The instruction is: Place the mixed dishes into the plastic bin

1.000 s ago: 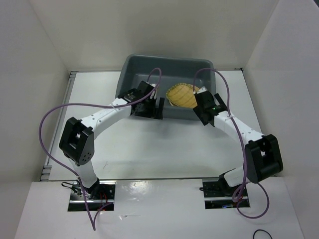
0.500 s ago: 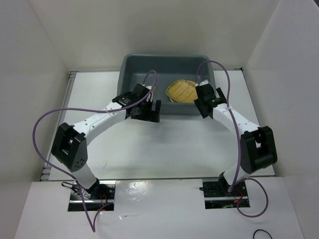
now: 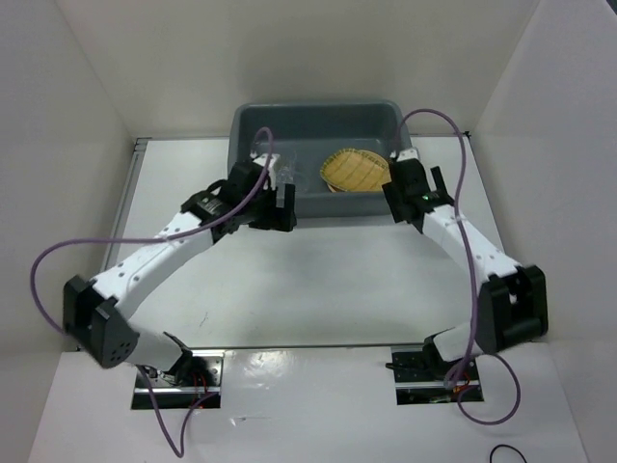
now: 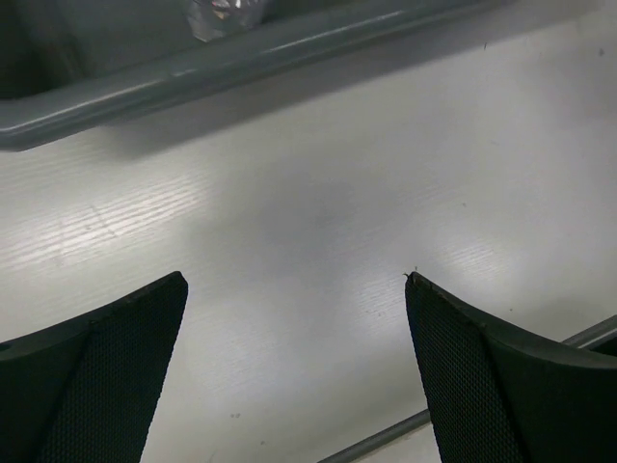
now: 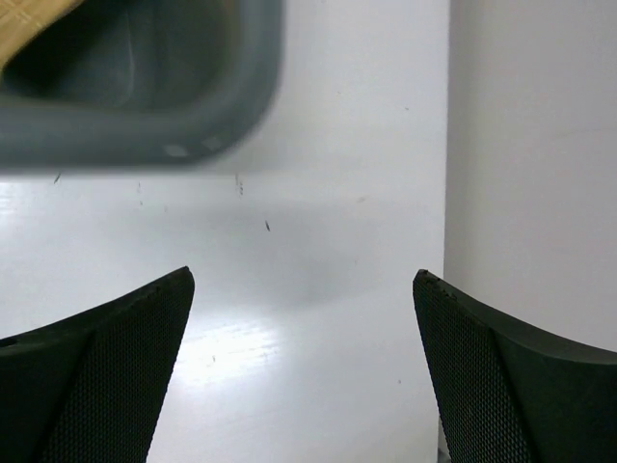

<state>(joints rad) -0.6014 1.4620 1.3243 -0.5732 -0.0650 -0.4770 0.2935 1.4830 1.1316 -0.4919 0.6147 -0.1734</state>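
Note:
The dark grey plastic bin [image 3: 308,109] stands at the back middle of the table. The yellow slatted tray [image 3: 355,170] lies inside it at the right, over a tan edge that I cannot identify. A clear cup [image 3: 275,169] sits inside at the near left; it also shows in the left wrist view [image 4: 224,13]. My left gripper [image 3: 275,208] is open and empty over the table just in front of the bin's near rim [image 4: 241,58]. My right gripper [image 3: 421,189] is open and empty beside the bin's near right corner [image 5: 145,135]. The tan plates are not clearly seen.
White walls enclose the table on the left, back and right; the right wall [image 5: 530,145] is close to my right gripper [image 5: 304,275]. A metal strip [image 4: 386,439] runs along the table's front edge. Purple cables loop over both arms.
My left gripper has moved left along the bin's near rim as the arm stretched out. My right gripper has risen a little, staying by the bin's near right corner. The tray stays in the bin.

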